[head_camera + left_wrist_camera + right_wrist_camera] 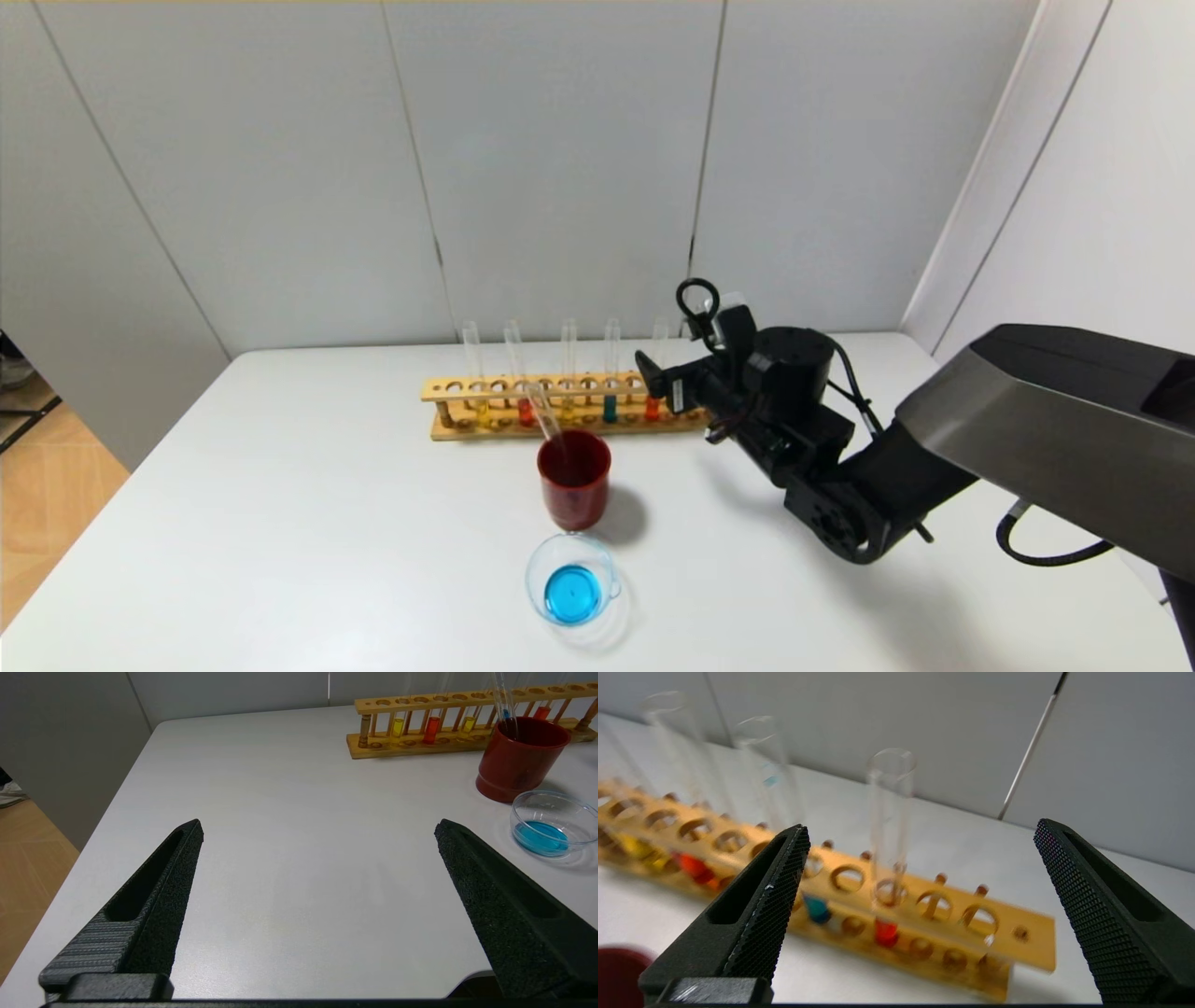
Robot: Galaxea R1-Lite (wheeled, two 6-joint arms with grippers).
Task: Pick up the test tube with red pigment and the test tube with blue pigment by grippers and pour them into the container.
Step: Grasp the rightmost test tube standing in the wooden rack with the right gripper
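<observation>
A wooden rack (446, 388) at the back of the table holds the test tube with red pigment (652, 408) near its right end. In the right wrist view that tube (886, 931) stands upright between and beyond the wide-apart fingers. My right gripper (667, 383) is open just right of it and touches nothing. A second red tube (525, 413) stands further left. The test tube with blue pigment stands between the two red ones. A clear, empty-looking tube (544, 415) leans in a dark red cup (574, 495). The container (534, 571) holds blue liquid. My left gripper (318, 823) hangs open over bare table.
The rack also carries yellow tubes (482, 413). The cup stands between rack and container, close to both. The white table (280, 523) ends in an edge at the left, with floor beyond. Grey wall panels stand behind the rack.
</observation>
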